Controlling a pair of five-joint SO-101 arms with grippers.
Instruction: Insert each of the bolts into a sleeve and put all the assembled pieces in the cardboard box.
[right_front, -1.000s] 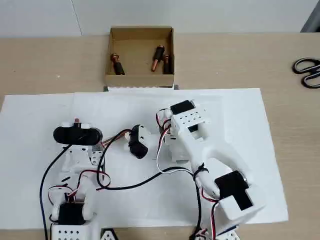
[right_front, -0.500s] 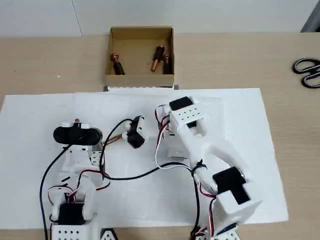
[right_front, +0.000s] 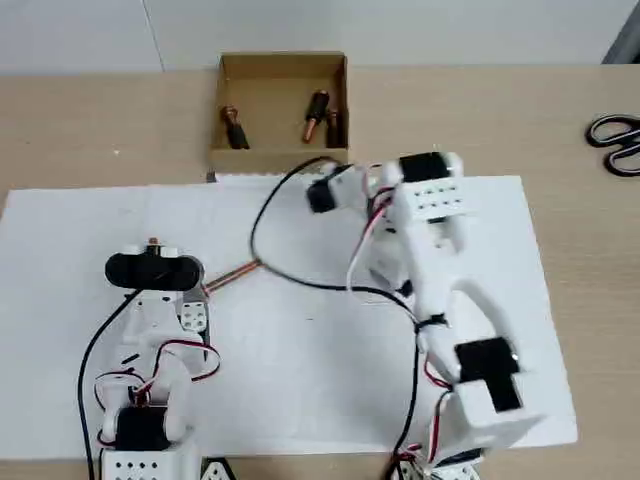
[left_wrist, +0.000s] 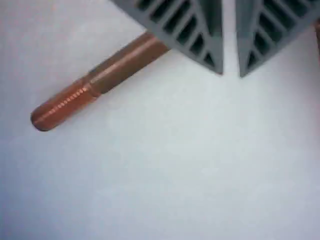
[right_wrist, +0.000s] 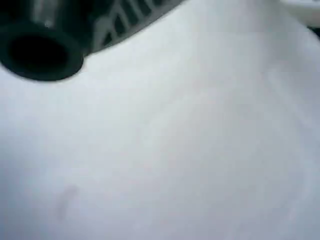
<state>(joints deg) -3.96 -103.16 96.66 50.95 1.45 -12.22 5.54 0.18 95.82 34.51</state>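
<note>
Separation came within the last second. The right gripper (right_front: 320, 194), which had been at the tip of the bolt (right_front: 232, 275) in the middle of the white sheet (right_front: 500, 230), swung far and to the right. It stood just short of the near wall of the cardboard box (right_front: 280, 160). It appeared to carry the black sleeve (right_wrist: 40, 55) clamped at its tip, and the sleeve's bore, seen end-on in the right wrist view, was dark and empty.

The bolt had not moved. It pointed far-right from the left gripper (left_wrist: 230, 75), with its copper shank and threaded tip bare over the sheet. That gripper's fingers (left_wrist: 190, 30) were nearly together, with only a thin slit between them. The bolt's other end ran behind one finger, so whether they pinched it could not be told. The left arm had kept its place at the near left of the counter (right_front: 100, 120). Assembled pieces (right_front: 317, 115) already lay in the box.

By all appearances, bolt and sleeve had parted unjoined, leaving this pair no closer to being a finished piece. An empty sleeve bound for the box would have to come back to the bolt.
</note>
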